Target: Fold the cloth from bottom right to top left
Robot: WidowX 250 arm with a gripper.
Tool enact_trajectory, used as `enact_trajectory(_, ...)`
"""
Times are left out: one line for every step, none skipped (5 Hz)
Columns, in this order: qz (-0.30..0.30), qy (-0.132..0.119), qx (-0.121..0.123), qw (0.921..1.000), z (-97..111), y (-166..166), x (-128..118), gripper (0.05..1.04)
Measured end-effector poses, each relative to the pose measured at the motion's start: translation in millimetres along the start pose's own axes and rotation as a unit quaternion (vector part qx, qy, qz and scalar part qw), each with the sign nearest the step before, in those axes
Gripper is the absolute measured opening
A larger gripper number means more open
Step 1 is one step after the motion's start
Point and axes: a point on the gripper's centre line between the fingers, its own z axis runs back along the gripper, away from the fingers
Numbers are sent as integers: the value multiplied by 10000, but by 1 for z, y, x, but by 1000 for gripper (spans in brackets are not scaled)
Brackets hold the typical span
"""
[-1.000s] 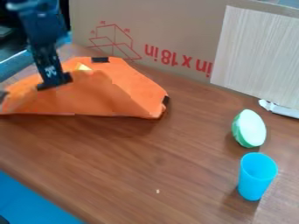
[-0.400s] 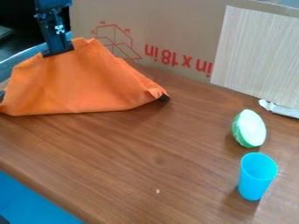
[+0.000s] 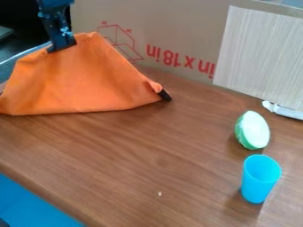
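Higher than a moment ago, the black gripper [image 3: 61, 48] has drawn the orange cloth [image 3: 89, 80] upward, its fingers clamped on the cloth's raised top edge. Below, the cloth slopes down to the table [image 3: 148, 155] toward its lower right corner. Well apart, a blue cup [image 3: 259, 181] stands near a green-and-white rounded object [image 3: 254, 130].

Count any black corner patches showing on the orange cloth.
1: the black corner patch at the lower right of the orange cloth. Others may be hidden by folds or the gripper.
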Motion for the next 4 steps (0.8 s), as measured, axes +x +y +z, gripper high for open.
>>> enact_trajectory(74, -199, 370, 9991, 10, 15, 10, 54)
enact_trajectory(211, -73, 361, 9991, -3, 35, 17, 54)
enact_trajectory(283, -44, 409, 9988, -11, 51, 25, 54)
enact_trajectory(349, 89, 410, 9985, -25, 60, 24, 54)
